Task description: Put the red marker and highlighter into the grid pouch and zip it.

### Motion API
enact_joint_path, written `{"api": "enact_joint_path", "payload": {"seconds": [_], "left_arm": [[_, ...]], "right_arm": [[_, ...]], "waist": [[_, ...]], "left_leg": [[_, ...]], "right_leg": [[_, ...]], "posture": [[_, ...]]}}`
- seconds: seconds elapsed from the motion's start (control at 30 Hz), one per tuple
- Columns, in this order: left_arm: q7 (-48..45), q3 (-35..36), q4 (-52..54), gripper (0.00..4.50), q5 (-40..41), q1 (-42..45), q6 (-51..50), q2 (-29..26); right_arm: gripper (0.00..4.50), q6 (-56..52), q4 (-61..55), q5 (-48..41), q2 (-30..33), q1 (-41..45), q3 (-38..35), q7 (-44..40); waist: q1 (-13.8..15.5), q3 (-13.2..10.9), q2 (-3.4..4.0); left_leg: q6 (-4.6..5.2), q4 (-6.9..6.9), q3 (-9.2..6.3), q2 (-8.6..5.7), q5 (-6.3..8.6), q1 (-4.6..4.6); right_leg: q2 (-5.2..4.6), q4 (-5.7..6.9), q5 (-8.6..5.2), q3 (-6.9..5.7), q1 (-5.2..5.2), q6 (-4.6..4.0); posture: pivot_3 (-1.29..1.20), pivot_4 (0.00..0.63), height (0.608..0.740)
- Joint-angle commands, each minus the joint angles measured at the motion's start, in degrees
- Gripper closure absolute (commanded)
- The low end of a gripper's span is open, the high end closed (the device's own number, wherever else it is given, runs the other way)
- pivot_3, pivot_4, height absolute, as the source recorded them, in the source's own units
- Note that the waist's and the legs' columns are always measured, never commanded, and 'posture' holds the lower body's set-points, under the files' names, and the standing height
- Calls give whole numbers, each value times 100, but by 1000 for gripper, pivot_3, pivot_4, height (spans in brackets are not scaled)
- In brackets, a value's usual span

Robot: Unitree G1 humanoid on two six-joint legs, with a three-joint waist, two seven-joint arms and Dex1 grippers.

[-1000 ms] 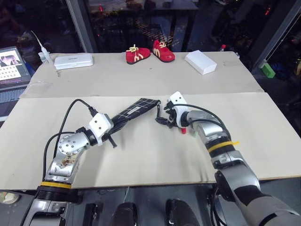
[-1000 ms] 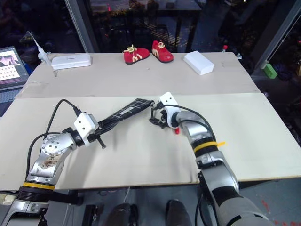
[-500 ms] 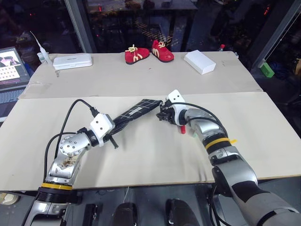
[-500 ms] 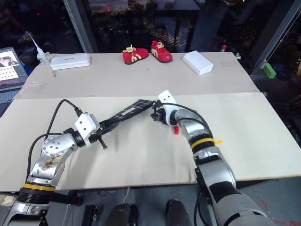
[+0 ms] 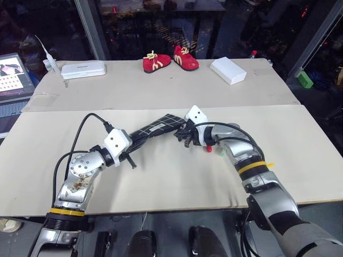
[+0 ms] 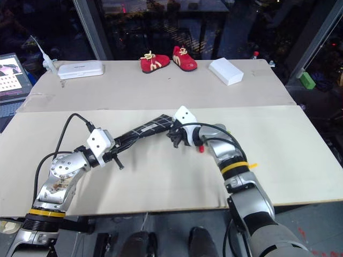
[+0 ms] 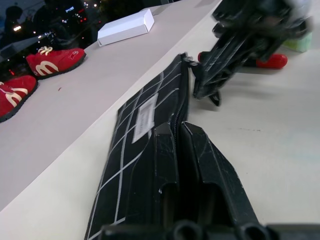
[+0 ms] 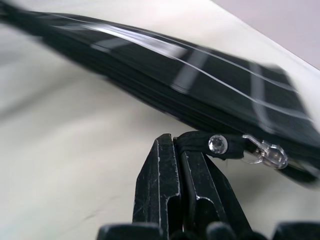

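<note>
Grid pouch (image 5: 155, 127): lifted off the surface (image 5: 171, 176), strung between both pincers.
Label: small white patch (image 7: 145, 116), no legible writing.
Left pincer (image 7: 181, 137): clamped on pouch's near end.
Right pincer (image 8: 176, 150): pinching the zipper pull strap (image 8: 200, 141).
Red marker (image 5: 208, 148): on surface beside right wrist.

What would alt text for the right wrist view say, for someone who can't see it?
Seen from the wrist, the right claw is pinched shut on the black zipper pull strap of the grid pouch, whose metal zipper clip shows just beyond. The pouch stretches across a pale tabletop.
</note>
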State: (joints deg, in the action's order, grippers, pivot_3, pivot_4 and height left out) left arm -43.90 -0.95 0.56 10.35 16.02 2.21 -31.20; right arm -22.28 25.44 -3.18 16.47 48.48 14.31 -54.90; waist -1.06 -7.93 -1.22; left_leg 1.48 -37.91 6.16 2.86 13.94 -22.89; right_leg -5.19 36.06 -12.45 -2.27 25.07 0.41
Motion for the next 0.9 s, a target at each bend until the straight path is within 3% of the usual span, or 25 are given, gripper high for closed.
{"api": "enact_joint_path", "payload": {"seconds": [0.03, 0.33, 0.57, 0.77, 0.8, 0.83, 0.9], "left_arm": [[25, 43, 119, 4500, 15, 111, 28, 23], [-37, 9, 57, 4500, 17, 149, 54, 40], [-97, -20, -80, 4500, 18, 262, 92, 76], [-138, -40, -144, 4500, 2, 290, 141, 99], [-142, -41, -158, 4500, 0, 292, 153, 105], [-147, -40, -167, 4500, -2, 293, 161, 110], [-152, -34, -179, 4500, -12, 259, 202, 114]], "right_arm": [[4489, -116, -570, -91, 12, 48, 200, -349], [4489, -195, -822, -41, -185, 34, 576, -583], [4489, -162, -259, 73, -864, 478, 480, -11], [4489, -184, -270, 97, -882, 502, 600, -204], [4181, -52, -28, 144, -889, 535, 485, -11], [4181, 42, 152, 177, -899, 563, 392, 139], [3558, 91, 306, 275, -759, 557, 410, 134]], "waist": [[-1, 0, 0], [10, 0, 0], [0, 0, 0], [34, 0, 0], [30, 0, 0], [26, 0, 0], [22, 0, 0]], "left_leg": [[0, 0, -1, 0, 0, 2], [0, 0, 0, -1, 0, 0], [-5, 0, 1, 0, -3, 4], [-3, 0, -2, -2, -2, -8], [-2, 0, -2, -2, -1, -9], [-2, 0, -1, -2, -1, -8], [-3, 0, -1, -2, -2, -2]], "right_leg": [[1, 1, 0, 0, 0, 0], [1, 0, 0, -1, 0, 0], [3, 5, 0, -1, 0, -1], [0, 6, 1, -8, -2, -1], [0, 6, 1, -7, -2, 0], [0, 6, 1, -7, -2, 0], [1, 4, 1, -6, -3, 0]], "posture": [[0, 150, 740], [0, 150, 740], [0, 150, 740], [0, 150, 740], [0, 150, 740], [0, 150, 740], [0, 150, 740]]}}
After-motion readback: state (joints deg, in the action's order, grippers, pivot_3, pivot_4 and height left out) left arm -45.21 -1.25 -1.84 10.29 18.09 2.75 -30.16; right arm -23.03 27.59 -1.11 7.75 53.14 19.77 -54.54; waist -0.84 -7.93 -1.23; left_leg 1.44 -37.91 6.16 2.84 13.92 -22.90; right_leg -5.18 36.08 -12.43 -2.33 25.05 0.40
